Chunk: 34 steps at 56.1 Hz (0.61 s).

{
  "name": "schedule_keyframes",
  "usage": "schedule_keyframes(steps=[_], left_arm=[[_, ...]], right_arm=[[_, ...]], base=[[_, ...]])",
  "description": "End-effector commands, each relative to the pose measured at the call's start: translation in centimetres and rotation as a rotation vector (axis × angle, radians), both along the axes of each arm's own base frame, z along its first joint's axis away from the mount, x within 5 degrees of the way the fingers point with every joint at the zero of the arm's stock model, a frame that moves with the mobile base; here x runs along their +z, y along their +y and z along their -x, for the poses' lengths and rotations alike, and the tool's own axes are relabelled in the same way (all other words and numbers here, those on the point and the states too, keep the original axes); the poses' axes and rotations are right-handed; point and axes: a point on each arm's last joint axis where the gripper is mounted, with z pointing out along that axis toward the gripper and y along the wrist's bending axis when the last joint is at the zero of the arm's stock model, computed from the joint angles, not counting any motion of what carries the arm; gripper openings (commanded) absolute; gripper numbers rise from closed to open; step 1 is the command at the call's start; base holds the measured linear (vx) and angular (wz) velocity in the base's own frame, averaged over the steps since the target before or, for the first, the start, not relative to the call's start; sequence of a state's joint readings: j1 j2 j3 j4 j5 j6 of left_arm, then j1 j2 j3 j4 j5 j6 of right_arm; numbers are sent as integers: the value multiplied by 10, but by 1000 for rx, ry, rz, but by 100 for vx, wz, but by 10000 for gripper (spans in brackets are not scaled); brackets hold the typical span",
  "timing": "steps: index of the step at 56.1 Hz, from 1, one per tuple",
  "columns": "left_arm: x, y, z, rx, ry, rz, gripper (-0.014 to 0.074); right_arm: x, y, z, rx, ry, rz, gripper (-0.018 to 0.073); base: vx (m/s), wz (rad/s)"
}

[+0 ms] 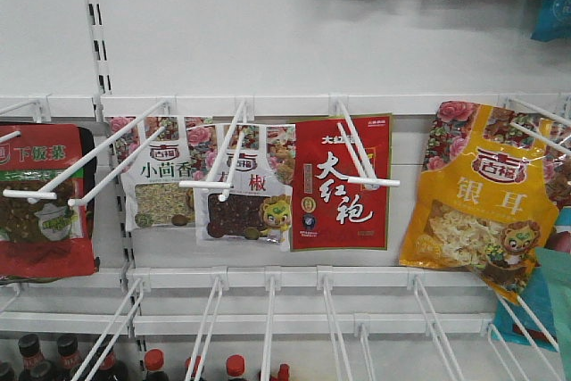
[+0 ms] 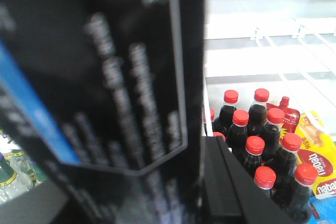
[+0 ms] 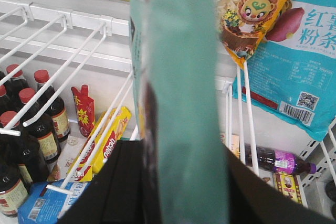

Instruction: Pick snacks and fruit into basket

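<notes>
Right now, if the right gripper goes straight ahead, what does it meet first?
The right gripper holds a teal pouch that leads. That pouch would probably reach the white peg rail first, though depth is unclear.

Glossy plastic pouches hang on white-coated metal pegs.

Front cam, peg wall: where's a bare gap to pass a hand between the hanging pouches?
Bare wall between the centre red pouch and the yellow pouch; the lower pegs beneath hang empty. It is crowded left of that: the white pouches overlap and pegs jut out.
</notes>
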<state>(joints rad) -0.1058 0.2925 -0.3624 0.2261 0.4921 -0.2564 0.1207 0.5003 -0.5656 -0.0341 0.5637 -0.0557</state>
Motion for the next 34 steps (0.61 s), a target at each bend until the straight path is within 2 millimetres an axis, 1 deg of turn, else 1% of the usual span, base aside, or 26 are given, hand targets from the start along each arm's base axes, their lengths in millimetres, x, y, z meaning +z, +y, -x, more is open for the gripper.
schedule_keyframes(steps=[1,34], left_arm=[[19,-2,-1,-19,-120,0,199],[19,-2,-1,-19,-120,0,199]], right_arm=[[18,0,-3,7,-127,4,-8],[18,0,-3,7,-127,4,-8]], base=[[0,0],[-3,0]])
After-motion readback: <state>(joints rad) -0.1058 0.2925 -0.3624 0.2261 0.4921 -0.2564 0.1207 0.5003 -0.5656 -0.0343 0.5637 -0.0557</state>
